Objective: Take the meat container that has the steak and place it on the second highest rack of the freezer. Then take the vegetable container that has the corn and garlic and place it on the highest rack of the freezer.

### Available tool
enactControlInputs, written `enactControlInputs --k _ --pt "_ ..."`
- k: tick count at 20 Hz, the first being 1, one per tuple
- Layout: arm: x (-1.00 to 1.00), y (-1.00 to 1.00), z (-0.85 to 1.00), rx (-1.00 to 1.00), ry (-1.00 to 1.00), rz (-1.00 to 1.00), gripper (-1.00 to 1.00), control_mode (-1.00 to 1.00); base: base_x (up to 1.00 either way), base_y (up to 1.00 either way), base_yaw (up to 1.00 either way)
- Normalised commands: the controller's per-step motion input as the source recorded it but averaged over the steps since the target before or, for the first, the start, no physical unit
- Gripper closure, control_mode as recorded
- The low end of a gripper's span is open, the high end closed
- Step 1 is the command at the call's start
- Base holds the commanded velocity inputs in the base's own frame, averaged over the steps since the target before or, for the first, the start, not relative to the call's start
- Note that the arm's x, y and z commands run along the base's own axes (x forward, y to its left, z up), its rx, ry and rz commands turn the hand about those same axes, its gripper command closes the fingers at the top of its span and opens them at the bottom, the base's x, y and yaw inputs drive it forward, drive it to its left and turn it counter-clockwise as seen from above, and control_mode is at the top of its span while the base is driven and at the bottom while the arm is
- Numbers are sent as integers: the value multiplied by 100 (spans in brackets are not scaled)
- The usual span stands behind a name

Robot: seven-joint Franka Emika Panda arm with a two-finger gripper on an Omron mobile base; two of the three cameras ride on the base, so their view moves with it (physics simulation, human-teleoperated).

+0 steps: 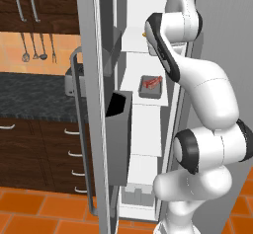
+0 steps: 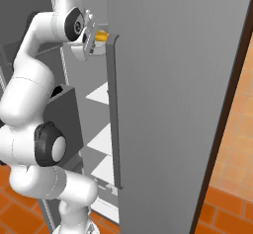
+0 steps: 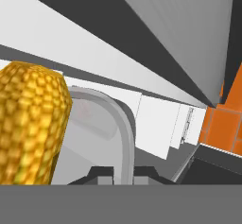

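The left base view showed the steak [image 1: 152,83] in its tray on a freezer [image 1: 143,104] shelf, while the hand view showed the gripper [image 3: 124,173] clamped on the vegetable container's rim [image 3: 124,138], corn [image 3: 29,124] inside.

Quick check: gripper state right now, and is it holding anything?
Gripper: shut on the rim of the vegetable container with the corn in it.
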Motion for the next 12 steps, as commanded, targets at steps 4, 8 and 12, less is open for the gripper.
enactControlInputs --k 4,8,12 --pt "37 -6 -15 0 0 -1 100 -100 0 0 0" --pt "23 -10 -33 0 0 0 100 -100 0 0 0" --pt "41 -4 0 0 -2 -1 100 -100 0 0 0"
